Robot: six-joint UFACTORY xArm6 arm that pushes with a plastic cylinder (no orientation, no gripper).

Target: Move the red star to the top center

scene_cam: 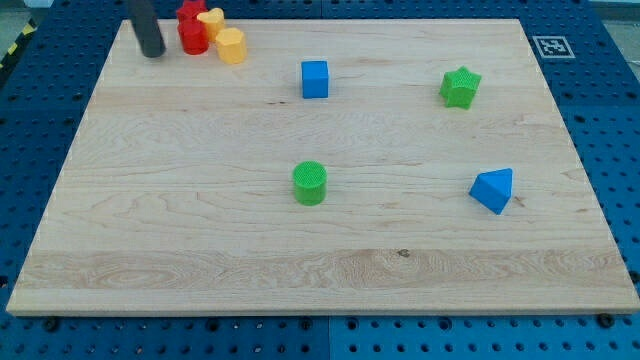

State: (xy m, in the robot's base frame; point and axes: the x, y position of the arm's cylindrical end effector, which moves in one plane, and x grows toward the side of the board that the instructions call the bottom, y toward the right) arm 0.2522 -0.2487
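Red and glossy, the red star sits at the board's top-left edge, partly cropped, near a red cylinder and two yellow blocks. My tip, a bare rod holding nothing, stands just left of them.

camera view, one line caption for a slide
Dark rod's tip just left of red block clustered with two yellow blocks at wooden board's top-left corner.

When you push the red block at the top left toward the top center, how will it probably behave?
It will probably slide, not roll: the red block looks squat on the smooth wooden board. Two yellow blocks are close to its right side, so they will likely be carried along. My tip stands just left of it.
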